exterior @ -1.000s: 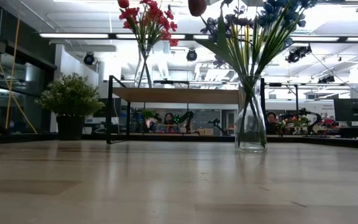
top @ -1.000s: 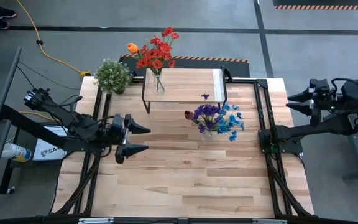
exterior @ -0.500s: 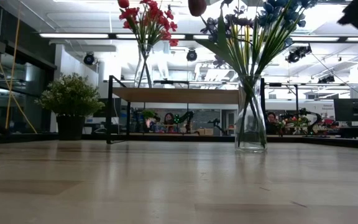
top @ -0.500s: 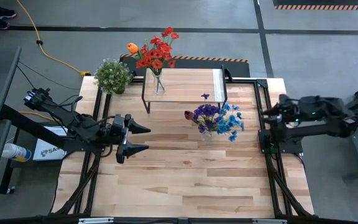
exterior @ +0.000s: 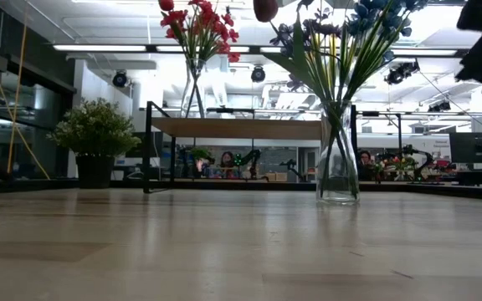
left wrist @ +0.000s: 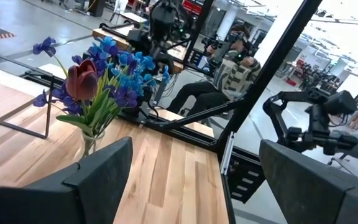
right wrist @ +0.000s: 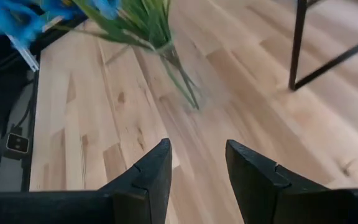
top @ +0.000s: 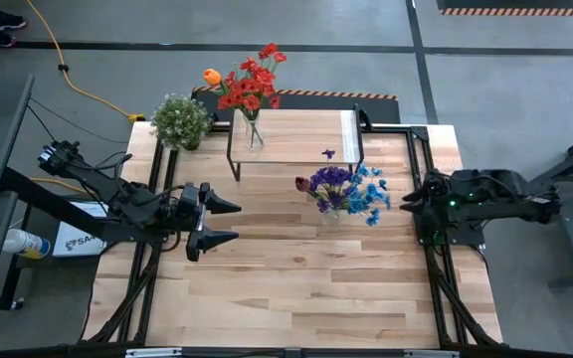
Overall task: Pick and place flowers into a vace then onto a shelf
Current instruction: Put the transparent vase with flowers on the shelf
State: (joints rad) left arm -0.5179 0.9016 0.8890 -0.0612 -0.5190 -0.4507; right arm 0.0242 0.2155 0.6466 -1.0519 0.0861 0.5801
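Since the earlier frames, we see the right arm swing in from beyond the table's right side; its right gripper (top: pixel 403 197) now hangs at the table's right edge, near the blue and purple bouquet, while the left arm has not shifted.

From the high view, we find the left gripper (top: pixel 229 222) over the left part of the table (top: pixel 296 288), its 2 fingers spread wide with nothing between them. The shelf (top: pixel 296 134) stands at the table's far edge. On its left end sits a clear vase (top: pixel 255 132) holding the red flowers (top: pixel 250 85) and 1 orange bloom (top: pixel 211 76). A small purple blossom (top: pixel 328 153) sticks up from the bouquet at the shelf's front edge. Just in front of the shelf, on the table, stands the bouquet of blue and purple flowers (top: pixel 346 191). A potted plant (top: pixel 180 120) sits at the far left corner.

From the low view, we see this bouquet in a glass vase (exterior: pixel 338 163), upright, with the shelf behind it and a dark piece of the right arm at the upper right corner.

From the left wrist view, we see both wide fingers (left wrist: pixel 101 171) framing the bouquet, a maroon bloom (left wrist: pixel 81 79) among the blue.

From the right wrist view, we see the 2 fingers (right wrist: pixel 149 168) partly apart and empty, the green stems (right wrist: pixel 166 56) ahead of them.
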